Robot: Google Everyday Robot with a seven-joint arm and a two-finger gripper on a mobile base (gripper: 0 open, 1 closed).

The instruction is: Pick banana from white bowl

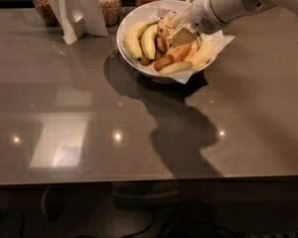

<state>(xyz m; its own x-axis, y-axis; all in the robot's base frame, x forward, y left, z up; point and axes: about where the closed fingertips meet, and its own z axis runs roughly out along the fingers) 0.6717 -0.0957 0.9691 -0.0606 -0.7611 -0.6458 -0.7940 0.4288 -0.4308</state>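
The white bowl, lined with white paper, stands at the back middle of the grey table. In it, the mottled pale-yellow banana lies near the centre. Two smooth yellow-green bananas lie to its left, and an orange-brown one lies in front. My gripper reaches in from the upper right on the white arm and sits down in the bowl, right against the mottled banana's right side. The arm hides part of that banana.
Three glass jars of grains stand along the back edge. A folded white card stands left of the bowl. The arm's shadow falls across the table in front of the bowl. The table's front edge runs across the lower part of the view.
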